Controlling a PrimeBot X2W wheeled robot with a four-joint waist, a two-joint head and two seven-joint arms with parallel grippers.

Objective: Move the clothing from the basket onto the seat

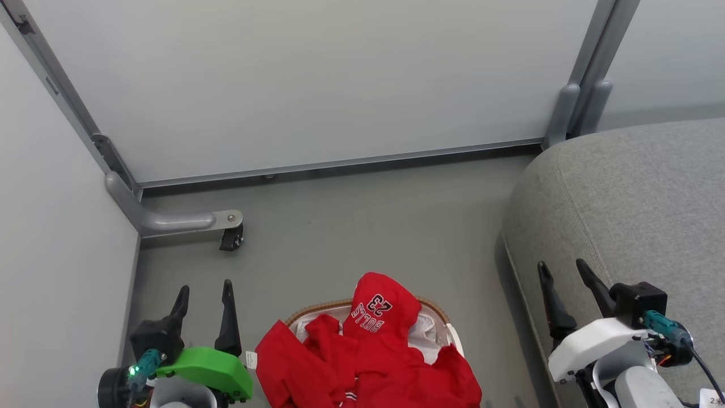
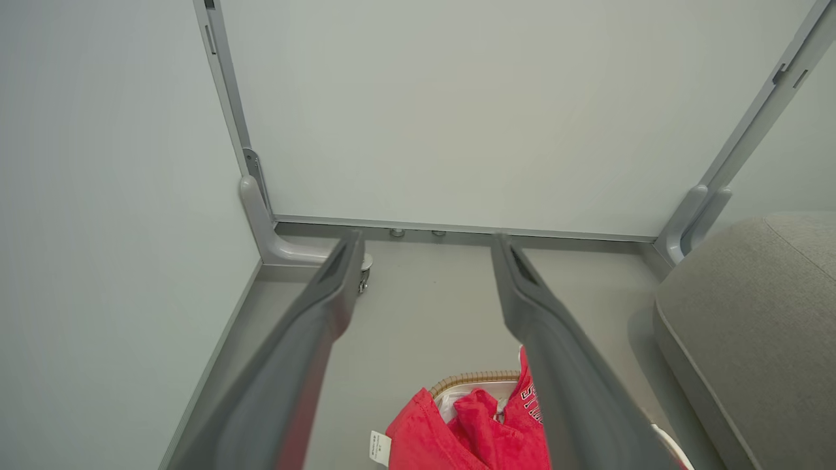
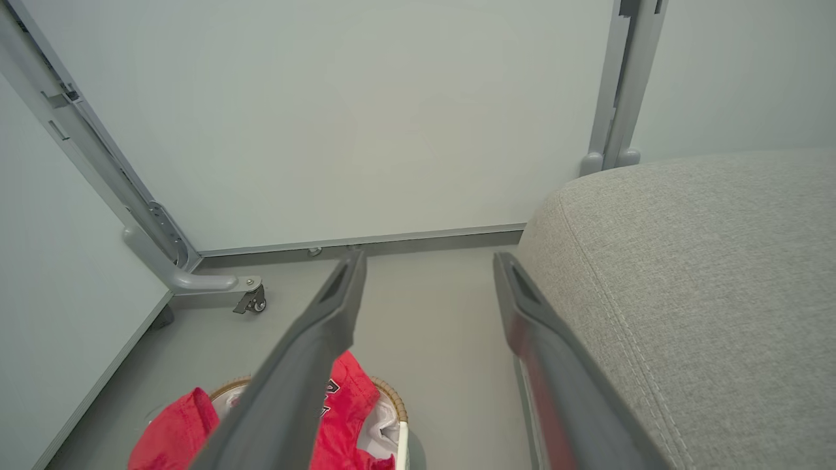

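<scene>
Near centre, between left gripper (image 1: pixel 205 286) and right gripper (image 1: pixel 561 264), both spread wide and empty: clothing (image 1: pixel 374 351) draped over basket (image 1: pixel 308 313), liable to catch and tip it when lifted.

Pretty plain corner: pale partition panels (image 1: pixel 317 79) in grey metal frames, one straight ahead and another panel (image 1: pixel 51 226) down the left. The floor (image 1: pixel 368 226) is smooth dull grey. A curved metal foot (image 1: pixel 175 220) sticks out from the left corner with a small black caster (image 1: pixel 231 238) on its end. Lighting's soft and even.
</scene>
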